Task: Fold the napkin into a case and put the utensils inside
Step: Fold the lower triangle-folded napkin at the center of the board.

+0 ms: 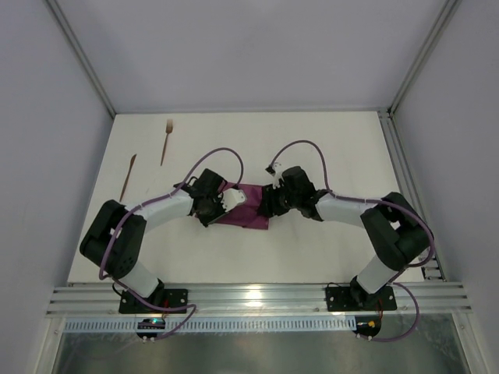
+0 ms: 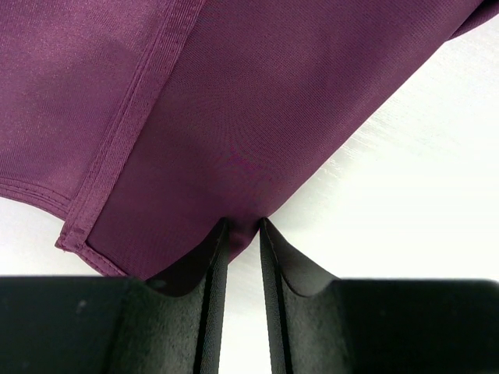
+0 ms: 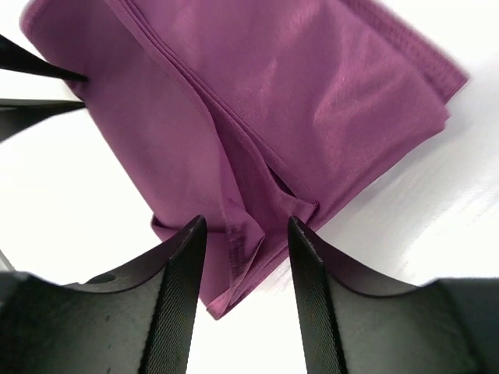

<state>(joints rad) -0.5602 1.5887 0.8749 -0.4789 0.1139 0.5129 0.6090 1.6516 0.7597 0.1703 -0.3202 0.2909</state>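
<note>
The folded napkin point(image 1: 248, 212) lies mid-table point(image 1: 327, 156) between both arms. The left gripper point(image 2: 243, 223) is nearly closed, pinching the napkin's left edge at its fingertips. The right gripper point(image 3: 245, 223) stands about half open, its fingers either side of the napkin's layered right corner, holding nothing. The fork point(image 1: 166, 140) and knife point(image 1: 128, 176) lie well apart at the far left, with nothing in the way.

Napkin point(image 3: 257, 101): plum woven cloth, fine-ribbed weave, faint satin sheen, stitched hem; right gripper point(image 3: 243, 222): fingers point(image 3: 175, 304) matt black, finely grained on the outside, ribbed along the inner faces; table point(image 1: 327, 140): smooth white, slight gloss; fork point(image 1: 165, 142) and knife point(image 1: 128, 178): brown, wood-like, dull; cables point(image 1: 222, 149): smooth purple sheathing; front rail point(image 1: 257, 296): bare grooved metal, reflective.
</note>
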